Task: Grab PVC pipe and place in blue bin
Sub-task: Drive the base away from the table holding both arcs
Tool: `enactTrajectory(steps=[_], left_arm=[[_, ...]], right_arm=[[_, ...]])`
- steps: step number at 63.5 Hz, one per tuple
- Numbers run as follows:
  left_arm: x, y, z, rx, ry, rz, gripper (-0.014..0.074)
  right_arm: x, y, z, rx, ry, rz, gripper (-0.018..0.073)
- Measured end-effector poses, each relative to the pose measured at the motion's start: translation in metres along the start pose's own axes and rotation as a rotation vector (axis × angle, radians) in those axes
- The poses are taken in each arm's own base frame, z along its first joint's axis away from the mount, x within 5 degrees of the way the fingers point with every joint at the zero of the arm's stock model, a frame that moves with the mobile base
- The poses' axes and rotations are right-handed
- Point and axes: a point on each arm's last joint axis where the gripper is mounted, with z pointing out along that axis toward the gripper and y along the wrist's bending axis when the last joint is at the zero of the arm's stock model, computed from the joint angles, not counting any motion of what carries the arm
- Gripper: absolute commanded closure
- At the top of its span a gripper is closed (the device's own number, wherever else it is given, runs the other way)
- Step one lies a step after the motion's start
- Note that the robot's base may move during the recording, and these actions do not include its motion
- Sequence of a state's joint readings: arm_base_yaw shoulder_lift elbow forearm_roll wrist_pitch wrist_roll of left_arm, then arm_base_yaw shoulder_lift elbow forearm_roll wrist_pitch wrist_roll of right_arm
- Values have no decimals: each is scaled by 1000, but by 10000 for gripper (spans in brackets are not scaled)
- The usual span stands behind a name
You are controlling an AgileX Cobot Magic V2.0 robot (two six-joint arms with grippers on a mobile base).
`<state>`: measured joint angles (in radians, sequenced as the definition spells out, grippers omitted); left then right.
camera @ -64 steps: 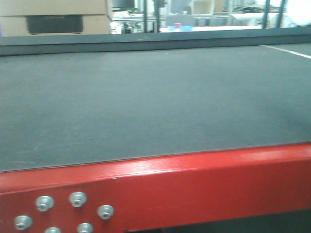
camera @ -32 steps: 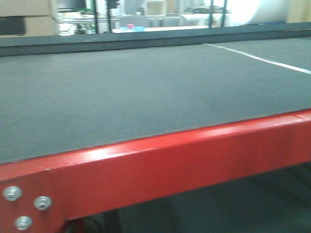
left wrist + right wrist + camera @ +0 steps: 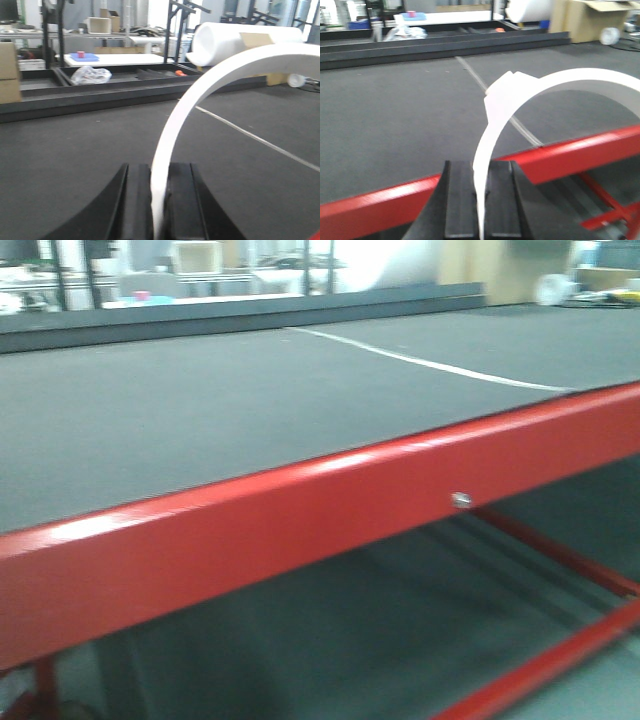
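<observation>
Front view has swung since 1.0 s ago: the bolt cluster on the red painted steel table rail is gone. The rail now runs diagonally with 1 bolt head showing, and a thin white seam line crosses the dark grey matted tabletop.

PVC pipe: not in any view. Blue bin: not identifiable either. My read is we're at the search/approach step, task barely begun.

To do it well: keep the sweep slow (front view is blurred), stop once pipe and bin are both framed, and keep both wrists clear of the rail.

Pose: both arms low and level, pointing forward across the table. Left gripper is over the mat. Right gripper sits on the near side of the rail.

Jaws: each pair nearly together, holding nothing. Left has a white curved band, right a white notched arc. Nothing needs releasing before any pipe grasp.
</observation>
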<state>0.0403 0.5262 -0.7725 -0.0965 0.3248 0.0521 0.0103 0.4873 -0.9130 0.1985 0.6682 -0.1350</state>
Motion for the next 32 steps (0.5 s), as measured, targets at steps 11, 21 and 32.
enactTrajectory(steps=[11, 21, 32], left_arm=[[0, 0, 0, 0, 0, 0, 707], [0, 0, 0, 0, 0, 0, 707], [0, 0, 0, 0, 0, 0, 707]], right_arm=[[0, 0, 0, 0, 0, 0, 728], [0, 0, 0, 0, 0, 0, 728], [0, 0, 0, 0, 0, 0, 728]])
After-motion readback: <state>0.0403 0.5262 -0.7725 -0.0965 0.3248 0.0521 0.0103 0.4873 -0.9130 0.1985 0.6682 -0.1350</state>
